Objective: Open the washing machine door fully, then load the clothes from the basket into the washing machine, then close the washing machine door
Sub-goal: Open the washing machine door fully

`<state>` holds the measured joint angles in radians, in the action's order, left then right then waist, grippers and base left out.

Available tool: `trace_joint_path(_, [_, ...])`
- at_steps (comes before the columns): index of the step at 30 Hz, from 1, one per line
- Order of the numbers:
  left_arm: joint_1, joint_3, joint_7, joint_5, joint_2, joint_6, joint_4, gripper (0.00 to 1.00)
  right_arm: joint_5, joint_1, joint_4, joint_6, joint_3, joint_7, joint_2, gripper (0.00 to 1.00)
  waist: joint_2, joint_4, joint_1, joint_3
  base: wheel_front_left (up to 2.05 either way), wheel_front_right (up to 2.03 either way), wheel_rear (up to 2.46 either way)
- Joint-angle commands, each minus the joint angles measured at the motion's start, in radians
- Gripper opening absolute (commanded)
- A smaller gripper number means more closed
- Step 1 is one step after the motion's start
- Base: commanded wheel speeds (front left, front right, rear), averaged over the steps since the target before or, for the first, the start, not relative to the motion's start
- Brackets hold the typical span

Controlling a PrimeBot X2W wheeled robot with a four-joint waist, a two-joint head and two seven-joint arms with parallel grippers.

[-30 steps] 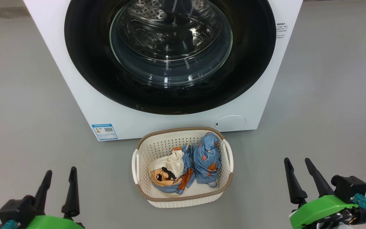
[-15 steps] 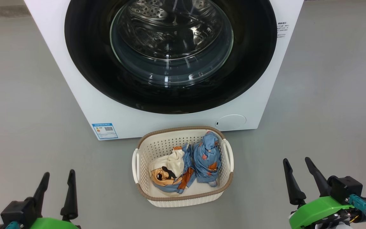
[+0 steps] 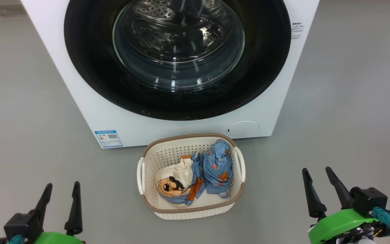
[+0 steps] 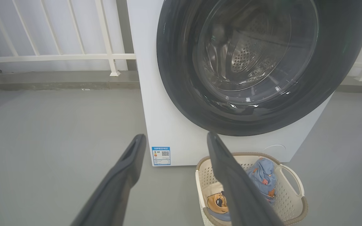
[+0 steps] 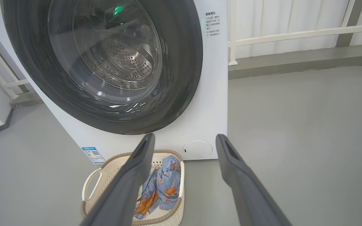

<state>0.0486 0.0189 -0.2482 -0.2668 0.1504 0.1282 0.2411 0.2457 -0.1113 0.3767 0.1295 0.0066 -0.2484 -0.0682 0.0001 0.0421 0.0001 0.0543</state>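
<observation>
Washing machine door (image 3: 178, 51), the large round glossy black one with a bulging clear glass bowl, is sitting shut against the big white boxy front-loading washing machine (image 3: 80, 112). The small cream perforated plastic basket with a brown rim (image 3: 190, 211) is sitting on the grey floor (image 3: 29, 118) just in front of the machine, below the door, holding the light blue, cream and orange clothes (image 3: 198, 173). Left gripper (image 3: 63, 184) and right gripper (image 3: 316, 168) are hovering low on either side, well apart from basket and door, fingers spread, carrying nothing. Judging the opening step as not yet begun. Risks: no handle or hinge side is showing from here, so fingers going for the wrong edge would be sliding off the glossy ring or pressing on the glass. A partial swing would be leaving the door blocking the reach into the drum. The basket is sitting close to the front, so an arm or the base moving in could be shoving or tipping it.
</observation>
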Motion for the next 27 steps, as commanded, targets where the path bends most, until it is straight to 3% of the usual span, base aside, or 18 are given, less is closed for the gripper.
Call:
trace_joint_path(1, [0.047, -0.036, -0.014, 0.009, 0.023, 0.002, -0.02, 1.0, -0.011, -0.021, -0.027, 0.001, 0.02, -0.013, -0.007, 1.0, -0.0001, 0.0, 0.0, 0.001, 0.8, 0.8, -1.6])
trace_joint_path(27, [0.059, -0.03, -0.014, -0.059, 0.023, 0.002, -0.04, 1.0, -0.009, -0.028, -0.034, 0.001, 0.013, -0.013, -0.001, 1.0, -0.0001, -0.007, 0.0, 0.016, 1.13, 1.13, -2.25])
